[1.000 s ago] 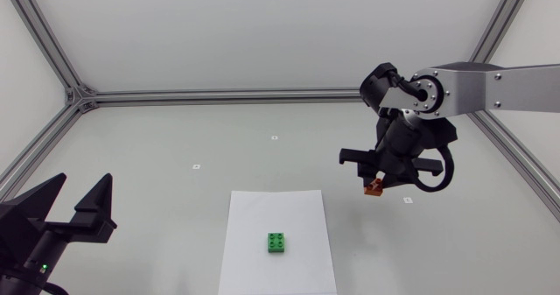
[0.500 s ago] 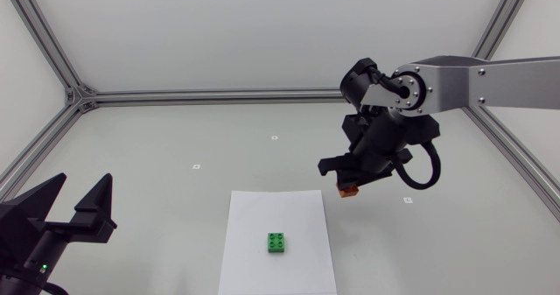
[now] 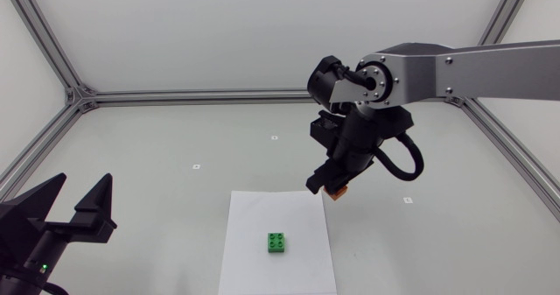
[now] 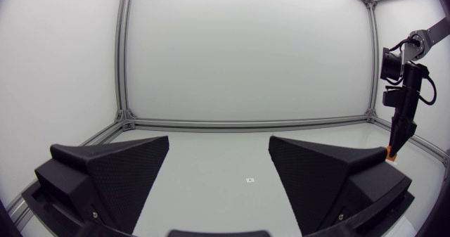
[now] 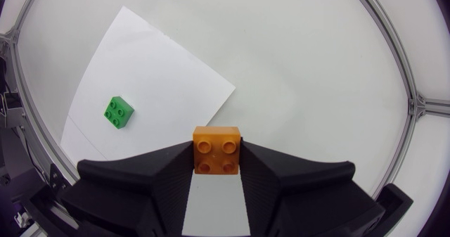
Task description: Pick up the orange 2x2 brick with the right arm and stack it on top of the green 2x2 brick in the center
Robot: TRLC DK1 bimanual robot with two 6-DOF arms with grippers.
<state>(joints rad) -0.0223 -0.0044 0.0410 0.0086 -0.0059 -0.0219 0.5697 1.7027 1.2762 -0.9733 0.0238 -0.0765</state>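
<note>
Fingers (image 5: pixel 140 181) of the right gripper (image 3: pixel 327 181) clamp the orange brick (image 5: pixel 216 149) from both sides, just off the paper's (image 3: pixel 254 221) corner, at about two o'clock from the green brick (image 3: pixel 277 242) lying on that sheet. At nine o'clock from the green brick, well apart, the left gripper (image 3: pixel 77 209) has its fingers spread wide around nothing.

Your right gripper (image 3: pixel 331 183) hangs over the sheet's (image 3: pixel 262 216) far right corner, carried brick (image 5: pixel 216 149) pinched between its fingers. The other brick (image 3: pixel 277 242) lies on the sheet, nearer the front and leftward. Your left gripper (image 3: pixel 84 183) is well apart, at the table's (image 3: pixel 175 137) front left.
</note>
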